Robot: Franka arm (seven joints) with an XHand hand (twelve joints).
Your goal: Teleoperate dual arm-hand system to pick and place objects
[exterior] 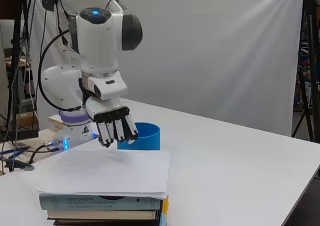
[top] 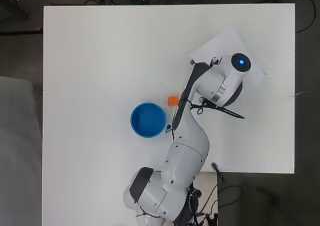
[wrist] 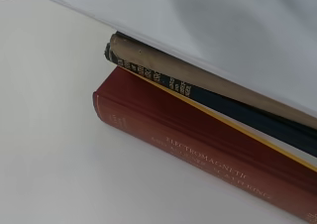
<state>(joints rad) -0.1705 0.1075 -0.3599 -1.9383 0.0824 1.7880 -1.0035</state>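
- Books (exterior: 102,206) are lying stacked near one table (exterior: 240,161) edge, with a white paper sheet (exterior: 110,173) resting on top.
- Hand (exterior: 114,126) is hovering just over the sheet, its fingers hanging downward, relaxed and holding nothing.
- Blue bowl (top: 148,120) is sitting on the white table beside the arm, a small orange block (top: 173,100) lying near it.
- Pale curtain (exterior: 225,46) is hanging behind the table, dark floor surrounding it.

White rectangular table (top: 90,61) carries a blue round bowl (top: 148,120) near the middle, a small orange block (top: 173,100) just beside it, and a stack of hardcover books (exterior: 105,206), dark red book (wrist: 208,154) lowest, white paper sheet (exterior: 110,172) on top.
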